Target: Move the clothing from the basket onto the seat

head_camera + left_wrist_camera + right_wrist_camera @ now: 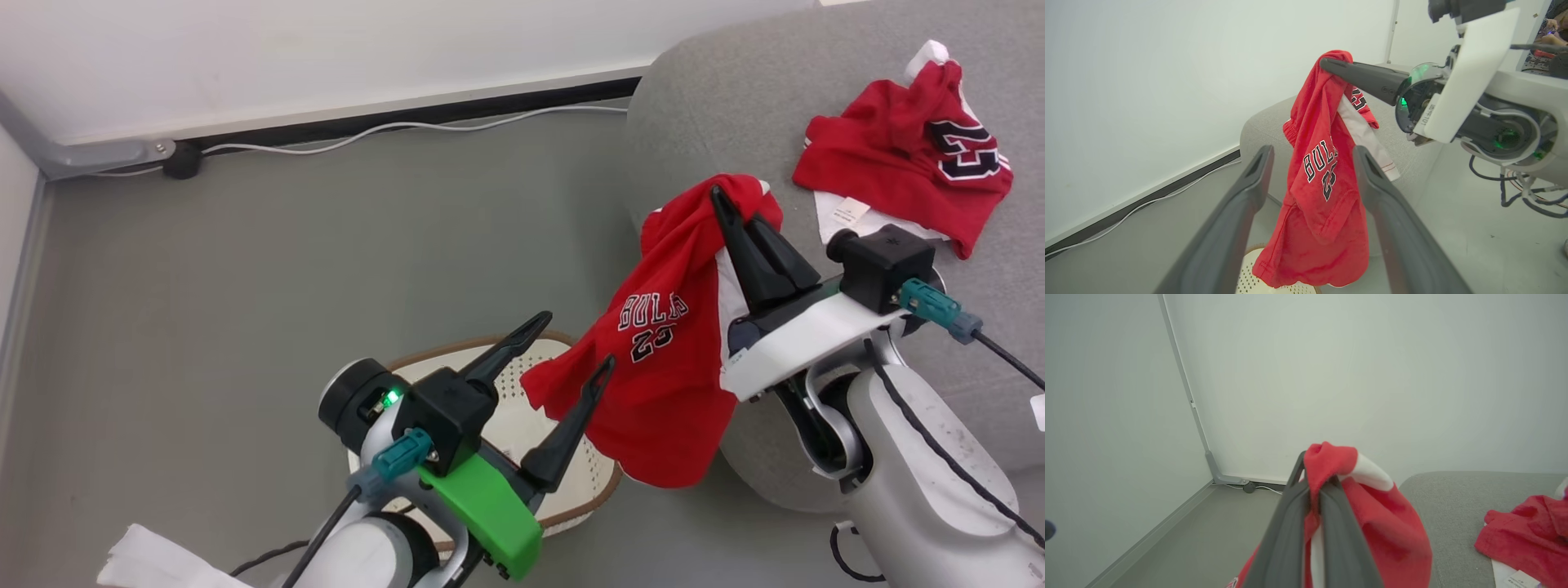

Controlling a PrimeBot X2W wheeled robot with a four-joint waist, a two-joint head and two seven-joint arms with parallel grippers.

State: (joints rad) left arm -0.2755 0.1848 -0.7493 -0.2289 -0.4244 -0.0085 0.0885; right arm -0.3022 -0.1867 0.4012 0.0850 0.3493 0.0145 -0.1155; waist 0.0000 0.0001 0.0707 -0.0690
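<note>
Clothing comes in two red pieces. In the head view, the hanging jersey [661, 384] droops from the right hand [736, 208], whose fingers are pinched together on a bunch of its upper cloth. Its lower hem dangles over the right edge of the basket [602, 488] and in front of the rounded corner of the seat [735, 98]. The second jersey [898, 155] lies crumpled farther back on the seat, with a white paper tag [845, 214] at its near edge. The left hand [575, 339] hovers above the basket, fingers spread wide and holding nothing. The basket stands on the grey floor [204, 286], just beside the seat. A white cable [392, 128] runs along the foot of the wall [326, 49], and a white crumpled thing [155, 563] lies at the lower left.

In the left wrist view, the hanging jersey shows between the two wide-apart fingers, beyond their tips; whether it touches them I cannot tell. The right hand clamps its top, and the basket shows under its hem.

In the right wrist view, the fingers press together with red and white cloth squeezed between them. The second jersey lies on the seat at the right.
</note>
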